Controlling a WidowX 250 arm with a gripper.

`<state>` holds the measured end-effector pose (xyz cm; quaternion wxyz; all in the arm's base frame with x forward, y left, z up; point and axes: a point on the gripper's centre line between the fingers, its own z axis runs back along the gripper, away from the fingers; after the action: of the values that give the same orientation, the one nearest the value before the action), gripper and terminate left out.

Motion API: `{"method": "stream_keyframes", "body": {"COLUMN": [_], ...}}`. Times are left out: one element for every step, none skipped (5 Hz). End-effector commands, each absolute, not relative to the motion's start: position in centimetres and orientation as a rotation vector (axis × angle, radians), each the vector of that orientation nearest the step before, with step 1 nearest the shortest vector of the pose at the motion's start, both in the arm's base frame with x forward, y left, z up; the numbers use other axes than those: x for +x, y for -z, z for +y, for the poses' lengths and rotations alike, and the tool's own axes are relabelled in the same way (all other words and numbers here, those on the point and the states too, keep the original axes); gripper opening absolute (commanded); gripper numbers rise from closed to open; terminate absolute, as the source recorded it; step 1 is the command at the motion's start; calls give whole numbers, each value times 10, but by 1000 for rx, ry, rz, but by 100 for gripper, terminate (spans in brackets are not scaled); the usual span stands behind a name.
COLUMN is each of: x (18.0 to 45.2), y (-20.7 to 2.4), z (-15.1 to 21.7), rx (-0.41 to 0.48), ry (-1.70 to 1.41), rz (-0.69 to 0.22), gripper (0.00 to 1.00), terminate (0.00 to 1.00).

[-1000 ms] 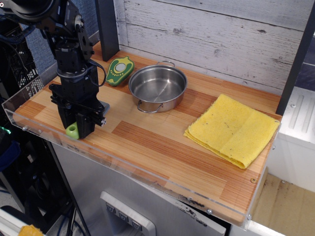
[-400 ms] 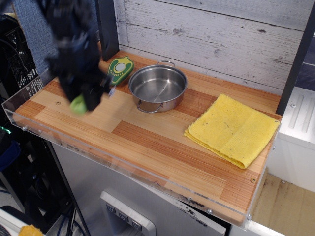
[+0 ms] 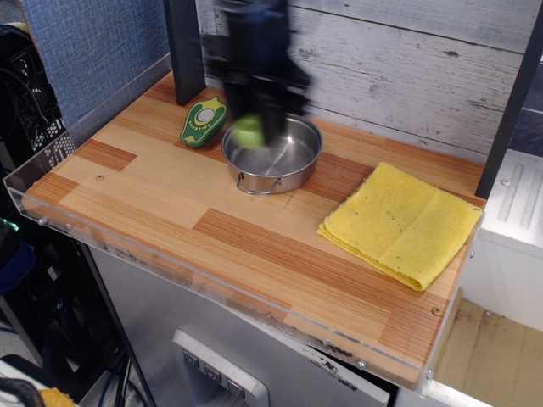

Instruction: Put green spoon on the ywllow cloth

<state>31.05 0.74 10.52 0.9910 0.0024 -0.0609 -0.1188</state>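
Observation:
My gripper (image 3: 254, 123) is motion-blurred, high above the steel pot (image 3: 273, 153) at the back of the table. It is shut on the green spoon (image 3: 249, 132); only the lime-green handle end shows below the fingers, and the grey head is hidden. The yellow cloth (image 3: 400, 222) lies flat and bare on the right side of the table, well to the right of the gripper.
A dark green and yellow avocado-shaped toy (image 3: 204, 121) lies left of the pot. A dark post (image 3: 184, 51) stands at the back left, another at the far right (image 3: 509, 110). A clear plastic lip (image 3: 170, 271) runs along the table's front edge.
The gripper has lifted the green spoon from the front-left table corner and carried it up and right, from the left edge to above the pot.

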Motion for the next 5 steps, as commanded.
{"method": "stream_keyframes", "body": {"x": [332, 328, 323, 322, 319], "y": [-91, -77, -65, -56, -50], "z": [-66, -68, -59, -58, -65], "rx": [54, 49, -11, -80, -105], "ry": [387, 356, 264, 203, 201], "rz": [-78, -41, -12, 17, 37], "gripper": [0, 0, 0, 0, 0], "terminate": [0, 0, 0, 0, 0]}}
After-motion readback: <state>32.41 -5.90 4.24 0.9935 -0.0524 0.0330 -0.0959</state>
